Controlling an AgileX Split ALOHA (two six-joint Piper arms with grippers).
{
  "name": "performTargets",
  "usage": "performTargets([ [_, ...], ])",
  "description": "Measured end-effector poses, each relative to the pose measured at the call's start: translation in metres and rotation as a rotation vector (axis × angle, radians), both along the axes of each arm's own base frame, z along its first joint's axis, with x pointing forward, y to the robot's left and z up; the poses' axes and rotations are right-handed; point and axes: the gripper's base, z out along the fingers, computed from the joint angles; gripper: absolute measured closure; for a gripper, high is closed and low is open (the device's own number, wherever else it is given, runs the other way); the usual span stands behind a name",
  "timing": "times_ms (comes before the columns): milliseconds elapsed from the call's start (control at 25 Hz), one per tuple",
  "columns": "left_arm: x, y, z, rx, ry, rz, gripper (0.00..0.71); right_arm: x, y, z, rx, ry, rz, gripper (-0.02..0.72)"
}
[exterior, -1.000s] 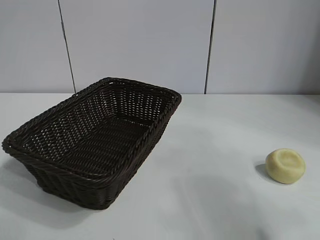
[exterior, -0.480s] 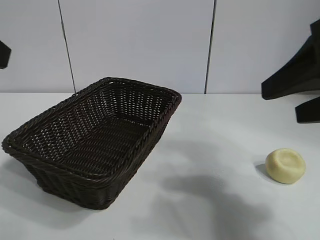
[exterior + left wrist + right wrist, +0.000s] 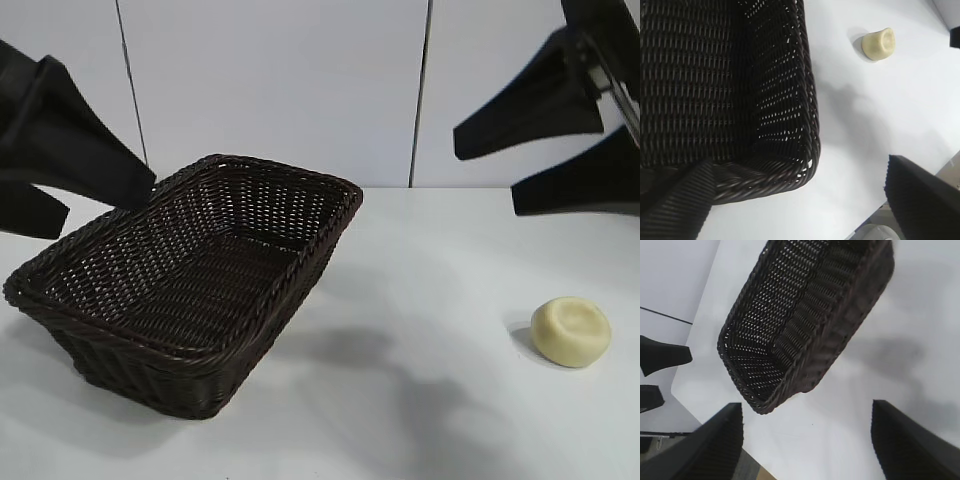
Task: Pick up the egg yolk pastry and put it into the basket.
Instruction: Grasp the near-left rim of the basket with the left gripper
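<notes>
Lab: bare white table (image 3: 420,400), panelled wall (image 3: 280,80)

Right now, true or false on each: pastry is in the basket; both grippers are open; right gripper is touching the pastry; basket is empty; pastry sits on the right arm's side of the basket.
1. The egg yolk pastry is in the basket. False: it lies on the white table, apart from the basket.
2. Both grippers are open. True: the left gripper and the right gripper each show spread fingers.
3. The right gripper is touching the pastry. False: it hangs in the air above the table, clear of it.
4. The basket is empty. True.
5. The pastry sits on the right arm's side of the basket. True.
</notes>
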Motion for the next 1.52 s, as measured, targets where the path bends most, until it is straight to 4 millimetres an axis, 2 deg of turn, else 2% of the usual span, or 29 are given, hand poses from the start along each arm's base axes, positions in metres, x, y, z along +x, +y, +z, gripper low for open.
performTargets([
  [200, 0.001, -0.001, 0.001, -0.024, 0.005, 0.016, 0.046, 0.021, 0.030, 0.011, -0.090, 0.027, 0.056, 0.185],
  [360, 0.001, -0.001, 0.001, -0.024, 0.003, 0.019, 0.046, 0.037, 0.059, 0.003, -0.107, 0.061, 0.125, 0.185],
  [440, 0.001, -0.001, 0.001, -0.023, 0.001, 0.021, 0.046, 0.039, 0.065, -0.005, -0.120, 0.085, 0.144, 0.185],
  [560, 0.001, -0.001, 0.001, -0.023, 0.001, 0.021, 0.046, 0.041, 0.066, -0.013, -0.153, 0.098, 0.160, 0.185],
  [960, 0.006, 0.002, 0.002, -0.041, 0.009, 0.108, 0.046, 0.041, 0.064, -0.014, -0.191, 0.084, 0.176, 0.185],
  [1280, 0.006, 0.008, -0.003, -0.164, 0.288, 0.425, 0.046, 0.041, 0.064, -0.014, -0.191, 0.085, 0.175, 0.185],
  [1520, 0.000, 0.013, -0.006, -0.024, 0.369, 0.415, 0.046, 0.041, 0.064, -0.014, -0.191, 0.086, 0.174, 0.185],
])
